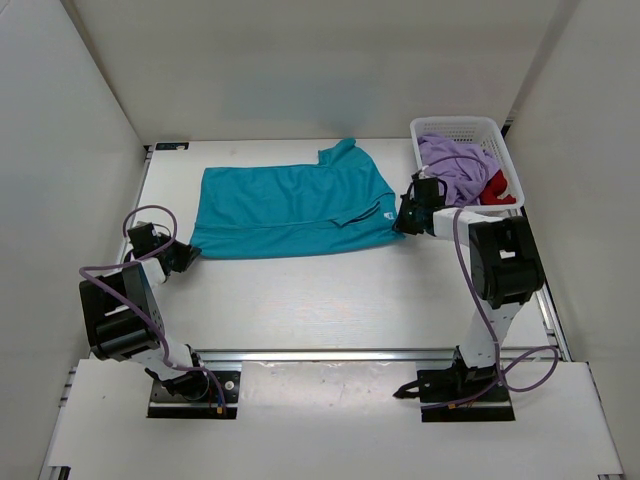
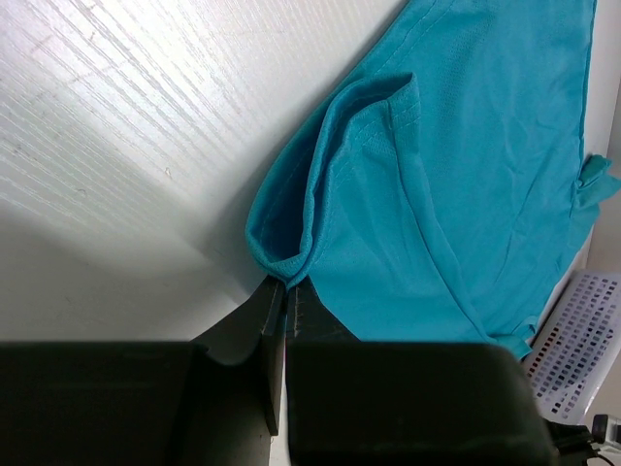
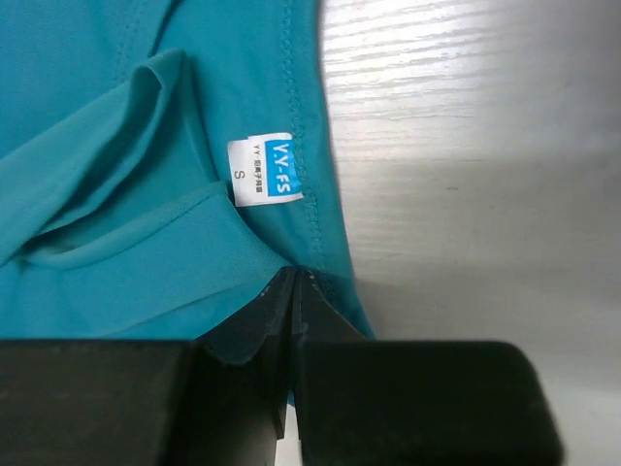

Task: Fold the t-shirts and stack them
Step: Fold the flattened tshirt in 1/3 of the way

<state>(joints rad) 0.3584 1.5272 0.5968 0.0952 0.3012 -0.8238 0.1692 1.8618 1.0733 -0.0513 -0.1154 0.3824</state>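
The left fingers [image 2: 254,330] and right fingers [image 3: 260,325] are each pinching a near corner of the teal t-shirt [image 1: 290,205], which is lying across the table's [image 1: 300,300] far half. The lavender t-shirt [image 1: 455,165] and red t-shirt [image 1: 500,190] are waiting unfolded in the far-right basket [image 1: 455,125].

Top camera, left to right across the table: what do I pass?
left gripper → teal t-shirt → right gripper → lavender t-shirt → red t-shirt, the last two lying in the white basket.
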